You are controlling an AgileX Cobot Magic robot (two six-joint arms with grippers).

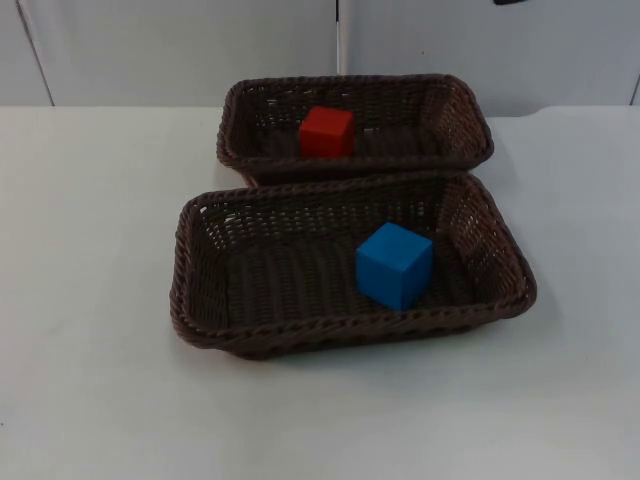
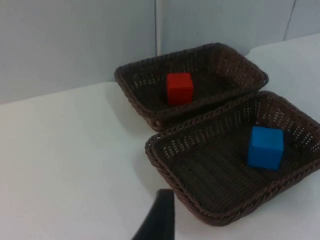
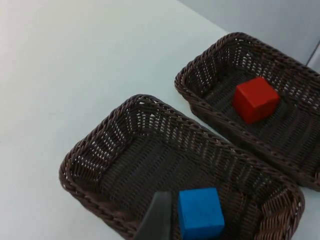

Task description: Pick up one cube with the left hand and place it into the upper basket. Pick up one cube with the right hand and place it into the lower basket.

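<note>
A red cube point(image 1: 327, 131) point(image 2: 179, 88) point(image 3: 255, 99) rests inside the upper brown wicker basket point(image 1: 460, 110) point(image 2: 135, 87) point(image 3: 200, 75), left of its middle. A blue cube point(image 1: 394, 264) point(image 2: 265, 147) point(image 3: 200, 213) sits in the lower wicker basket point(image 1: 200, 270) point(image 2: 165, 160) point(image 3: 95, 150), towards its right side. My left gripper point(image 2: 160, 220) is held high above the table, well away from the baskets, holding nothing that I can see. My right gripper point(image 3: 159, 220) is also held high above the table, well away from the blue cube.
The two baskets stand touching, one behind the other, in the middle of the white table point(image 1: 90, 300). A grey partition wall point(image 1: 150, 50) closes the far edge just behind the upper basket.
</note>
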